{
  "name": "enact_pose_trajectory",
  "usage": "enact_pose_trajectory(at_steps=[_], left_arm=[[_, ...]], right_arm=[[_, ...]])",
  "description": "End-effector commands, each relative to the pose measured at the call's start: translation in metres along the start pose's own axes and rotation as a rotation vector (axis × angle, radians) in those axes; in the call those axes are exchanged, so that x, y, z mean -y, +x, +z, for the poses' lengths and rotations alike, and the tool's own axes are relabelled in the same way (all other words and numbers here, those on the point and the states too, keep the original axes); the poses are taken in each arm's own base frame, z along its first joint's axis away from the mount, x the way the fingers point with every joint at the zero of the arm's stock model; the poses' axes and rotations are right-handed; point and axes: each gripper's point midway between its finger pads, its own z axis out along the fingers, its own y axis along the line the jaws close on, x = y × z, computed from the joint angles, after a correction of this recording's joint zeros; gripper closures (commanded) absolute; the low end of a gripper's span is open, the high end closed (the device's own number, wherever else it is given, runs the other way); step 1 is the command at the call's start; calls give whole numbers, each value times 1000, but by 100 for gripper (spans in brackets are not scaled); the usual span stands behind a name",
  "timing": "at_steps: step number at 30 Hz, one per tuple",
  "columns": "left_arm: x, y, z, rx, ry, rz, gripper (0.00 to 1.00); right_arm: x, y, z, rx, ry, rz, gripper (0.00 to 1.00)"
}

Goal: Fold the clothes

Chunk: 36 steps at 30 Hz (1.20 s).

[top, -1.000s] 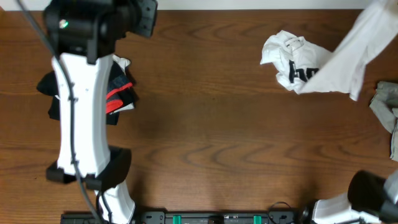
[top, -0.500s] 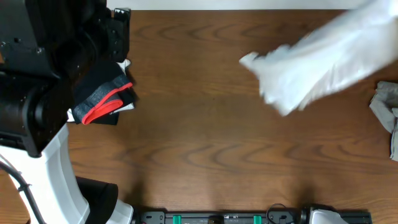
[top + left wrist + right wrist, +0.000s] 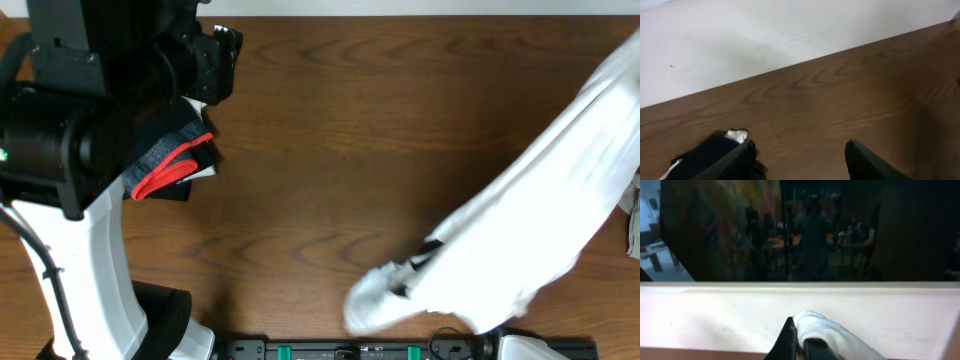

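T-shirt (image 3: 530,230) hangs blurred from the right tool (image 3: 801,345), seemingly pinched; left tool (image 3: 799,159) gapes empty.

1. T-shirt (image 3: 540,220): blurred to a smear overhead, cut off at the right edge. The print is a dark smudge, unreadable.
2. black garments (image 3: 170,165): left part hidden under the left arm (image 3: 90,130).
3. grey cloth (image 3: 634,225): only a sliver shows at the right edge.
4. left fingers (image 3: 735,162): cut off by the bottom edge of the wrist view.
5. right fingers (image 3: 789,340): mostly below frame, tips buried in white cloth.
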Motion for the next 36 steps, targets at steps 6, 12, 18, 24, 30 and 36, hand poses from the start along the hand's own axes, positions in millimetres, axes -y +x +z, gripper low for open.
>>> enact_pose_trajectory(at_steps=[6,12,18,24,30,36], left_arm=[[-3,0,3,-5,-6,-8,40],[-2,1,1,-5,-6,-8,40],[-2,3,2,-14,0,-22,39],[18,18,13,-86,122,-48,40],[33,54,41,-257,226,-94,40],[34,54,41,-253,227,-93,40]], right_arm=[[-71,-4,36,-2,-504,115,99],[-108,-20,16,33,-745,118,99],[-90,-32,6,81,-654,91,99],[-83,-30,10,71,-629,98,99],[-82,-28,14,67,-626,102,99],[-82,-27,14,62,-626,107,99]])
